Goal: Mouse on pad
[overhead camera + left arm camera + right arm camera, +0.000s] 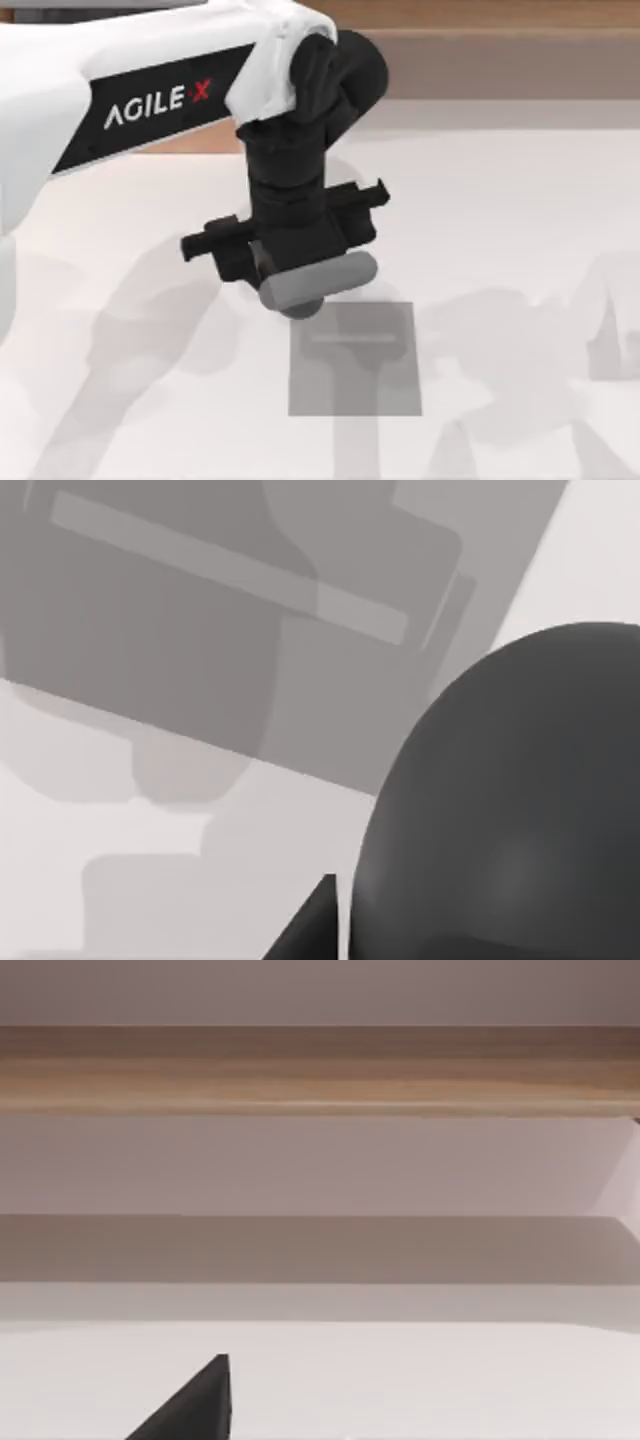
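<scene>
My left gripper (305, 295) hangs over the upper left corner of the pad (365, 370), a flat mid-grey rectangle at the table's middle. It is shut on the mouse (300, 311), whose dark rounded edge peeks out under the lighter grey bar (318, 280). In the left wrist view the mouse (510, 810) is a large dark dome close to the camera, with the pad (180, 630) and its pale line to its upper left. A dark fingertip (312, 925) shows beside the mouse. In the right wrist view one dark fingertip (195, 1405) of the right gripper points at the table's far side.
Pale grey arm shadows lie across the white table (520, 220) on both sides of the pad. A wooden ledge (500, 50) runs along the table's back edge and also appears in the right wrist view as a wooden band (320, 1070).
</scene>
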`<act>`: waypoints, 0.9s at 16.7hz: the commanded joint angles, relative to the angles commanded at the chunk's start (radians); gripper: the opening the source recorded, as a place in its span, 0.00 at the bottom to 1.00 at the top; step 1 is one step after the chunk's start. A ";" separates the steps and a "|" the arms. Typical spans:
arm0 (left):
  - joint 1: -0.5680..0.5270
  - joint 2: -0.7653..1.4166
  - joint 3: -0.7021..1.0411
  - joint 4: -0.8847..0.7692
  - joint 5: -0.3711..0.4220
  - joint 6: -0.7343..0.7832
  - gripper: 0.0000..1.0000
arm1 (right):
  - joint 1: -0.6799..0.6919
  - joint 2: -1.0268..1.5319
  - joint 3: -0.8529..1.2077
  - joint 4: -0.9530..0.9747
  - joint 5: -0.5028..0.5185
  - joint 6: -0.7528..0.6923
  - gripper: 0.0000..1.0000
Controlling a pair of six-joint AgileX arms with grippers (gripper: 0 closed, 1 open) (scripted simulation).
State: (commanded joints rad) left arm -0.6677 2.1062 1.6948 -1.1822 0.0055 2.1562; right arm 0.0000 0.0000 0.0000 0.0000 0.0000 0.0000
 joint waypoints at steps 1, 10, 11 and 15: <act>-0.055 0.002 -0.001 0.008 0.001 0.052 0.00 | 0.000 0.000 0.000 0.000 0.000 0.000 1.00; -0.166 -0.001 -0.006 0.030 0.002 0.165 0.00 | 0.000 0.000 0.000 0.000 0.000 0.000 1.00; -0.166 0.001 -0.008 0.032 0.002 0.166 0.00 | 0.000 0.000 0.000 0.000 0.000 0.000 1.00; -0.170 0.015 -0.030 0.059 -0.002 0.171 0.00 | 0.000 0.000 0.000 0.000 0.000 0.000 1.00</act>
State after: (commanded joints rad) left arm -0.8381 2.1211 1.6644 -1.1234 0.0039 2.3269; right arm 0.0000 0.0000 0.0000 0.0000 0.0000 0.0000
